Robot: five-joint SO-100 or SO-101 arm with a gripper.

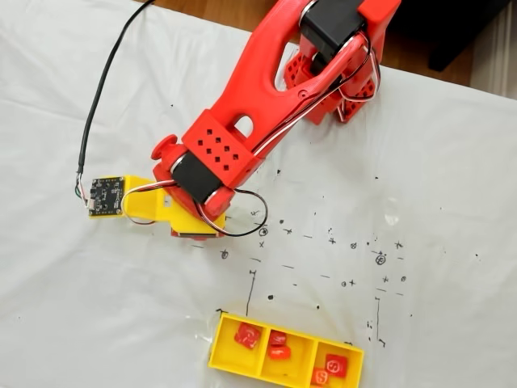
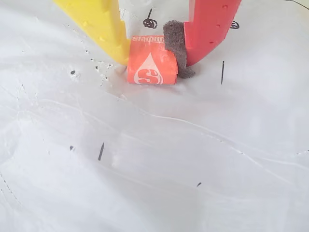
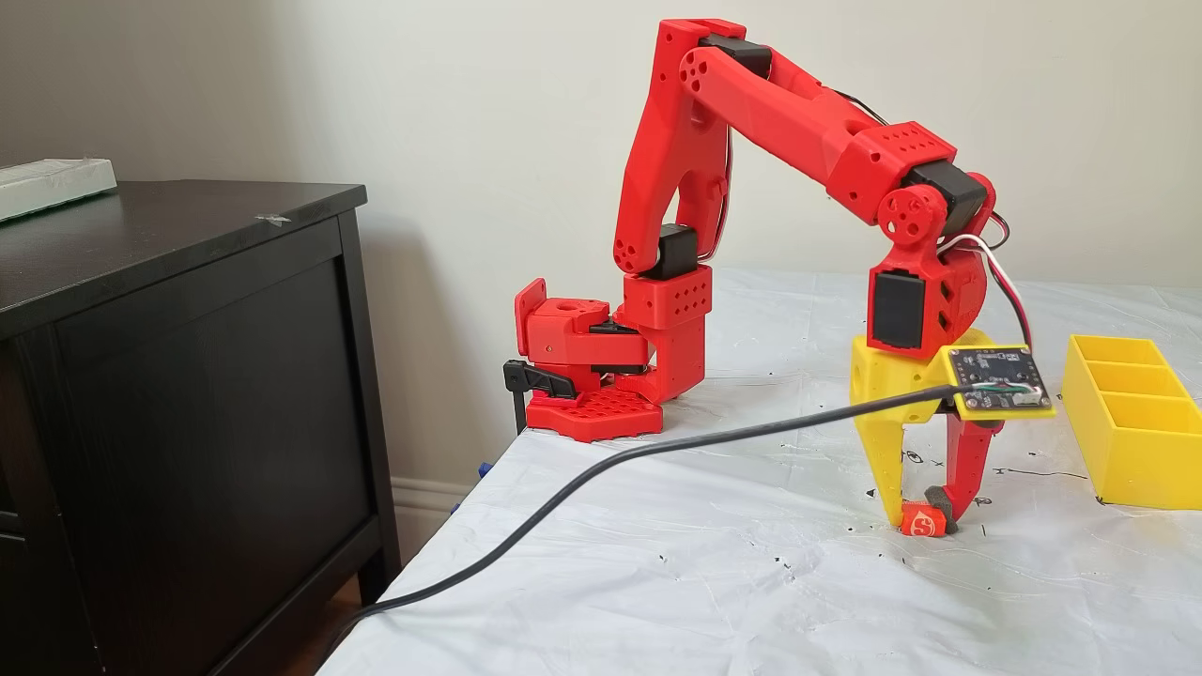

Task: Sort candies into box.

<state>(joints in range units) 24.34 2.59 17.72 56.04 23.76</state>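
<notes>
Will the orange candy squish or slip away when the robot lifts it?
The orange candy looks blocky and flat-sided, so it probably won't roll. Its wrapper seems glossy, perhaps slippery, but the grey foam pad on the gripper likely helps grip. It seems tiny and light; it looks unsquashed between the fingers.

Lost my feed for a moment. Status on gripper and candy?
Gripper shut on orange candy, candy on the table. Five candies in box. Path to box looks clear.

One orange candy [image 2: 150, 63] with a white S sits flat on the desk [image 2: 154, 159]. The long yellow box [image 1: 284, 361] lies near the desk's bottom edge in a fixed view, with five red candies [image 1: 279, 345] inside.
</notes>
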